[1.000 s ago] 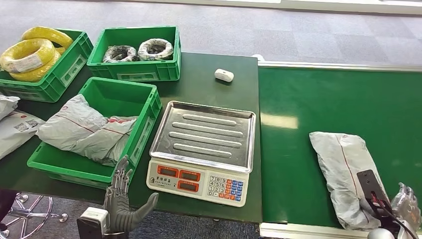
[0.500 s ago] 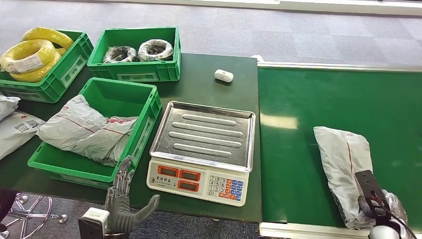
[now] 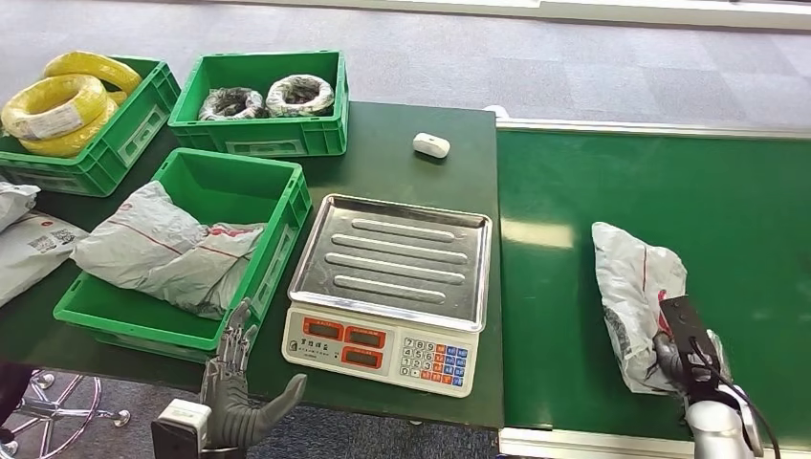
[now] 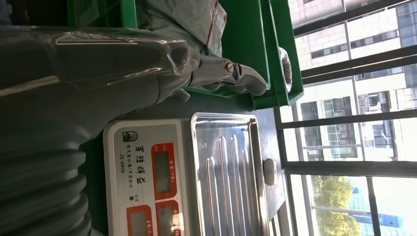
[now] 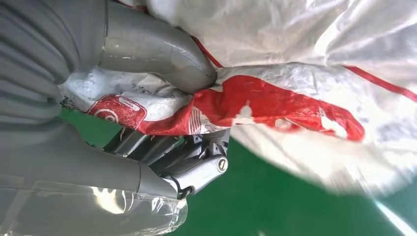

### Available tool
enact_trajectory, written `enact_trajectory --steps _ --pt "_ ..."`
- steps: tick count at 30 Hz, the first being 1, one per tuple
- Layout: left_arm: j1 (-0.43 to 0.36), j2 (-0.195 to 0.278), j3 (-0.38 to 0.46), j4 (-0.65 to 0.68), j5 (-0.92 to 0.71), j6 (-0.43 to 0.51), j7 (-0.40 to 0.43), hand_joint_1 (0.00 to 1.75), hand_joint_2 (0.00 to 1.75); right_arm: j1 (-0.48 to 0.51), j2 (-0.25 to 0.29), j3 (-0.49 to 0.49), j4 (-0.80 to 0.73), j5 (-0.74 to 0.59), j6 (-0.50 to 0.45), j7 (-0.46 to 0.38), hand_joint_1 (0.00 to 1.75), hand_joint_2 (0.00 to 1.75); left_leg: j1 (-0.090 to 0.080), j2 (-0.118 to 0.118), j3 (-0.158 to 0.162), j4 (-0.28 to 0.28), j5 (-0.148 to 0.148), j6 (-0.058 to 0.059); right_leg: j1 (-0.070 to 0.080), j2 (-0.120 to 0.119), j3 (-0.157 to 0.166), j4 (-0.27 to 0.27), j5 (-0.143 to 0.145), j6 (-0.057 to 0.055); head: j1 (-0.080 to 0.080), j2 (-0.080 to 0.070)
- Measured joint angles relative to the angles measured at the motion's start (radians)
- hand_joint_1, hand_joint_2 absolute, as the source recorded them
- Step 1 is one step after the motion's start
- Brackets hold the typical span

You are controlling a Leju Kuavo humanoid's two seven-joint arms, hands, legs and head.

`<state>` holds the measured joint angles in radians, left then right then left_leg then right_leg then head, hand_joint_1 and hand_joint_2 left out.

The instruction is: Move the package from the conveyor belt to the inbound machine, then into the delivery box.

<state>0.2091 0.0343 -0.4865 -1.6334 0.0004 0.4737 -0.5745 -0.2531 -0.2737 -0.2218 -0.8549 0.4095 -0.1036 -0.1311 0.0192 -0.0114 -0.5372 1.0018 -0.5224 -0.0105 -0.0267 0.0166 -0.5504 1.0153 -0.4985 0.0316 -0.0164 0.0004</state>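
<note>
A grey plastic mailer package (image 3: 633,292) with red print lies on the green conveyor belt (image 3: 669,191), its near end bunched up and raised. My right hand (image 3: 687,356) grips that near end; in the right wrist view the thumb (image 5: 157,54) and fingers (image 5: 196,169) pinch the crumpled package (image 5: 275,103). The scale (image 3: 390,287) with its steel pan stands on the dark table left of the belt. A green delivery box (image 3: 273,244) left of the scale holds another grey mailer (image 3: 163,251). My left hand (image 3: 237,392) is held open above the table's front edge, seen also as my left hand (image 4: 147,69) beside the scale (image 4: 162,177).
Two green crates stand at the back: one with yellow cable coils (image 3: 59,105), one with wrapped black coils (image 3: 268,96). A small white device (image 3: 430,144) lies behind the scale. More mailers (image 3: 24,239) lie at the table's left edge. A chair base (image 3: 57,406) stands on the floor.
My right hand has closed on the package's near end and drawn it up and left; the package now sits bunched and shorter. The left hand has not moved.
</note>
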Motion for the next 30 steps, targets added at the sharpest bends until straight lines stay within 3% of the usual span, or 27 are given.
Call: enact_trajectory --steps 6,9,11,14,20,25,26,28,30 --pt "-0.005 -0.010 0.011 -0.005 -0.037 -0.046 -0.001 0.00 1.75 0.046 0.064 0.039 -0.354 -0.013 -0.318 -0.272 1.75 1.75 0.000 -0.001 -0.001 0.000 0.000 0.000 0.000 0.000 -0.001 0.000 0.000 0.000 0.000 0.000" --pt "-0.021 -0.021 0.019 -0.003 -0.053 -0.077 -0.004 0.00 1.75 0.071 0.077 0.124 -0.538 0.051 -0.435 -0.333 1.75 1.75 0.001 0.000 -0.001 0.000 0.000 0.000 0.001 0.000 -0.002 0.001 0.000 0.000 0.000 0.000" --pt "-0.032 -0.027 0.025 0.001 -0.057 -0.088 -0.006 0.00 1.75 0.077 0.083 0.188 -0.619 0.087 -0.458 -0.342 1.75 1.75 0.001 0.001 0.000 0.000 0.000 0.000 0.001 0.001 -0.002 0.001 0.000 0.000 0.000 0.000" --pt "-0.040 -0.032 0.029 0.006 -0.065 -0.103 -0.016 0.00 1.75 0.065 0.089 0.278 -0.680 0.130 -0.406 -0.324 1.75 1.75 0.001 0.001 0.000 0.000 0.000 0.000 0.001 0.000 0.000 0.001 0.000 0.000 0.000 0.000" --pt "-0.075 -0.040 0.040 0.028 -0.082 -0.143 -0.036 0.00 1.75 -0.046 0.122 0.485 -0.666 0.232 -0.029 -0.136 1.75 1.75 0.001 0.000 0.001 0.000 0.002 -0.001 0.001 0.000 0.000 0.001 0.001 -0.001 0.000 0.000" --pt "-0.088 -0.049 0.059 0.037 -0.115 -0.159 -0.029 0.00 1.75 -0.112 0.148 0.580 -0.572 0.315 0.127 -0.053 1.75 1.75 0.001 -0.001 0.000 0.000 0.002 -0.001 0.001 -0.001 -0.001 0.001 0.001 -0.002 0.000 0.000" --pt "-0.089 -0.050 0.065 0.037 -0.123 -0.157 -0.025 0.00 1.75 -0.115 0.151 0.594 -0.553 0.334 0.142 -0.046 1.69 1.75 0.001 -0.001 -0.001 0.000 0.002 -0.001 0.001 -0.001 -0.001 0.001 0.001 -0.001 0.000 0.000" --pt "-0.090 -0.052 0.084 0.037 -0.127 -0.154 -0.018 0.00 1.75 -0.115 0.154 0.616 -0.520 0.362 0.155 -0.041 1.11 1.75 0.001 -0.001 -0.002 0.000 0.002 -0.001 0.001 -0.001 -0.002 0.001 0.000 -0.001 0.000 0.000" --pt "-0.089 -0.053 0.110 0.037 -0.126 -0.154 -0.015 0.00 1.75 -0.109 0.156 0.630 -0.496 0.387 0.144 -0.056 0.30 1.75 0.001 -0.001 -0.003 0.000 0.002 -0.001 0.001 -0.001 -0.003 0.001 0.001 -0.001 0.000 0.000"
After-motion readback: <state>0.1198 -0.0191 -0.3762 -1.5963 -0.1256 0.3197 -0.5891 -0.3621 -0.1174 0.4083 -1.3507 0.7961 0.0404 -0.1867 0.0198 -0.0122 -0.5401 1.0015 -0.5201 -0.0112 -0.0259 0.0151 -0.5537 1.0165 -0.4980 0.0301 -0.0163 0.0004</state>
